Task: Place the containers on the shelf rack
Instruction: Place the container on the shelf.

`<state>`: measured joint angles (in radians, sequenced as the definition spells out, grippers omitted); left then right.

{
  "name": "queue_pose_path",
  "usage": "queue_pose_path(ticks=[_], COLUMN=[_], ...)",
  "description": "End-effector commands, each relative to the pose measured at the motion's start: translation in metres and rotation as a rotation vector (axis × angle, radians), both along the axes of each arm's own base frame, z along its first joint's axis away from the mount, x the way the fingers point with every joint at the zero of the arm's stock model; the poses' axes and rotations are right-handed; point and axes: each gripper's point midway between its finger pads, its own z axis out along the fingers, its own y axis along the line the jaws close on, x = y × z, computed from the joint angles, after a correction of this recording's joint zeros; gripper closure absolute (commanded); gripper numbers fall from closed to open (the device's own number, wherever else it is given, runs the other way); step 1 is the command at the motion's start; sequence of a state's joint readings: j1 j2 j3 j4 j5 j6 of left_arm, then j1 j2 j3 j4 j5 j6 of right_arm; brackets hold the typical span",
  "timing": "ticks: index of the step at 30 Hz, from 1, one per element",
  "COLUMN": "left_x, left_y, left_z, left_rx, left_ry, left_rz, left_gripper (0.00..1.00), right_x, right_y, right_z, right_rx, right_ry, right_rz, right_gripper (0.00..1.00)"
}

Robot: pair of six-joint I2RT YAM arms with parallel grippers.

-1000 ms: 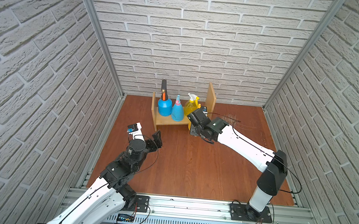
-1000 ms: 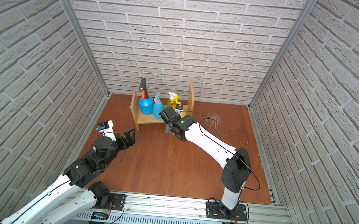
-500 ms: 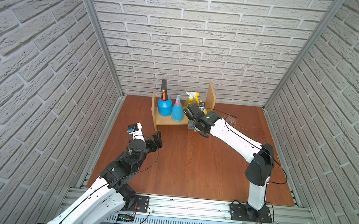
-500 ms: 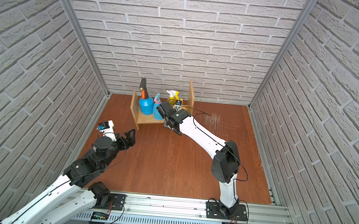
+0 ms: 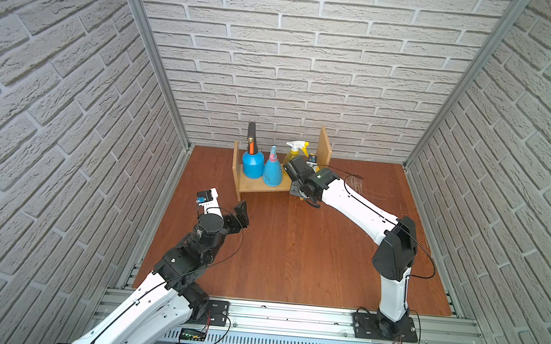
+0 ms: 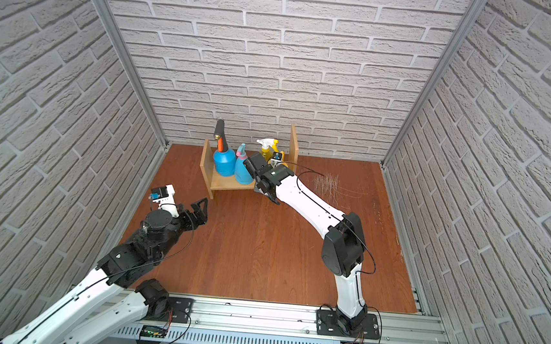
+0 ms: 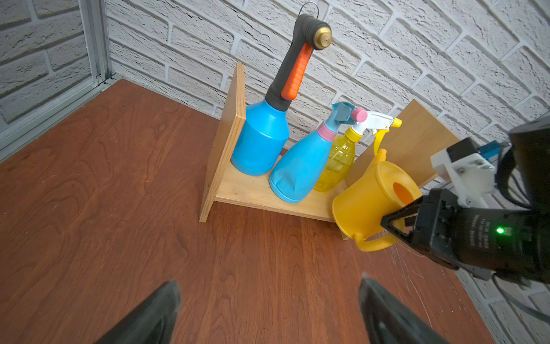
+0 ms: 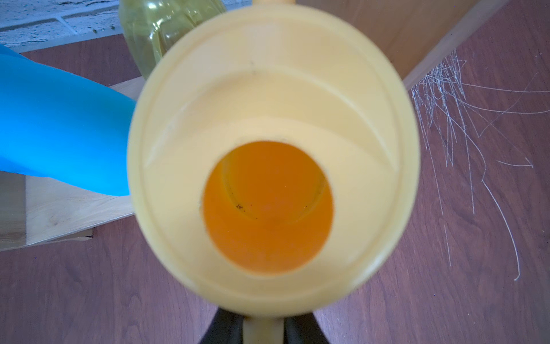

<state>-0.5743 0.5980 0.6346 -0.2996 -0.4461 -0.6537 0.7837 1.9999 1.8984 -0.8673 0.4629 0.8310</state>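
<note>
The light-wood shelf rack (image 5: 256,186) (image 7: 253,193) stands at the back wall. On its board stand the blue pump sprayer (image 5: 252,166) (image 7: 262,140), the blue-pink teardrop bottle (image 5: 272,174) (image 7: 300,166) and the yellow trigger bottle (image 5: 294,152) (image 7: 339,160). My right gripper (image 8: 263,327) (image 7: 395,226) is shut on the handle of the yellow watering can (image 7: 366,202) (image 8: 268,98). It holds the can tilted at the board's front right corner, beside the taller panel (image 7: 416,140). In both top views the arm hides most of the can. My left gripper (image 5: 242,212) (image 7: 269,286) is open and empty over the floor, in front of the rack's left end.
Brick-pattern walls enclose the red-brown wooden floor (image 5: 295,248) on three sides. Pale scratch marks (image 5: 354,182) lie on the floor to the right of the rack. An aluminium rail (image 5: 289,315) carrying both arm bases runs along the front edge.
The right arm has carried the watering can a little further back at the rack's right end. The left arm has not moved.
</note>
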Motion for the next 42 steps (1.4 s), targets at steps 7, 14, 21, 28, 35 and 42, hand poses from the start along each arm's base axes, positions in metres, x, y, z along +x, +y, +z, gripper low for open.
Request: queue_pose_path(ticks=[7,14,21,28,35,42], left_x=[0.002,0.001,0.002,0.003,0.004,0.004], left_y=[0.003,0.003,0.002,0.0,0.0,0.0], left_z=[0.001,0.001,0.001,0.002,0.001,0.001], left_rx=[0.014,0.009,0.004,-0.001,0.0,0.004], left_ry=[-0.012,-0.011,-0.008,-0.006,-0.004,-0.003], left_rz=[0.012,0.014,0.01,0.005,0.006,0.008], left_gripper=[0.02,0.02,0.02,0.02,0.02,0.02], right_x=[0.019,0.026,0.031,0.039,0.045,0.049], right_y=[0.002,0.006,0.008,0.008,0.01,0.012], right_z=[0.0,-0.006,-0.01,-0.013,-0.017,-0.02], right_rx=[0.025,0.041,0.056,0.057,0.049,0.038], right_ry=[-0.04,-0.034,-0.027,-0.019,-0.013,-0.009], right_rz=[-0.035,-0.034,-0.039,-0.046,-0.039,-0.029], right_gripper=[0.95,0.93,0.92,0.9,0.88,0.85])
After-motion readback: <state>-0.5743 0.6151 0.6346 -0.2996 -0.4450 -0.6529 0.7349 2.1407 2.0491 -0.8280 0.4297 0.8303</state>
